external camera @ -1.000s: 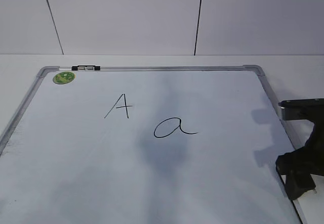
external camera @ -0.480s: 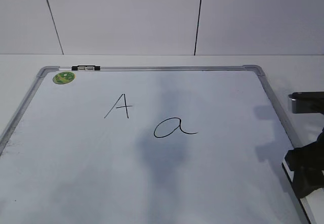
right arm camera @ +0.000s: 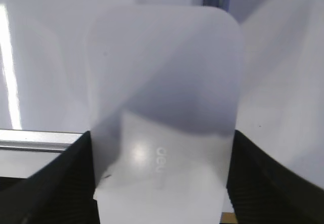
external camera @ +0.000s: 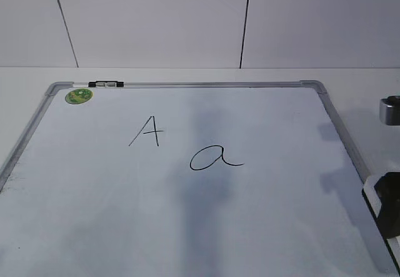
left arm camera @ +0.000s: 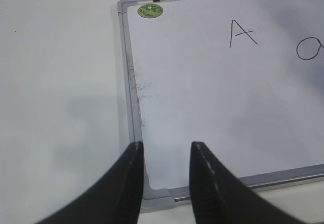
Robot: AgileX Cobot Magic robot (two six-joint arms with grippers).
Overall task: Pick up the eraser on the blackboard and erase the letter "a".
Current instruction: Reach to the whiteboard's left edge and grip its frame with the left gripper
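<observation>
- Two arms on the rig, only the right one partly visible in the exterior view; going left to right.
- Left gripper [left arm camera: 166, 150]: dark fingers [left arm camera: 132, 169] spread apart with nothing between them, hovering over the near left corner of the blackboard [external camera: 28, 128], seen only in the left wrist view.
- Blackboard lies flat on the white worktop [external camera: 362, 77], silver-grey frame, rounded corner caps.
- Green round magnet [external camera: 79, 95] sits in the far left corner of the board, just under the top rail.
- Black-and-silver clip [external camera: 105, 84] on the top rail, just right of the magnet.
- Capital "A" [external camera: 147, 131] in black marker, left of centre on the board.
- Letter "a" [external camera: 214, 157] right of and a bit nearer than the capital, unerased, full loop and tail intact.
- Grey shadow smear runs down the board around the "a".
- Right gripper [right arm camera: 162, 183] at the far right edge of the exterior view, just off the board's right frame; mostly cut off there.
- Eraser [right arm camera: 163, 107] is clamped between the right fingers [right arm camera: 61, 178], one on each long side, white top with small grey lettering facing the wrist camera; well apart from the "a".
</observation>
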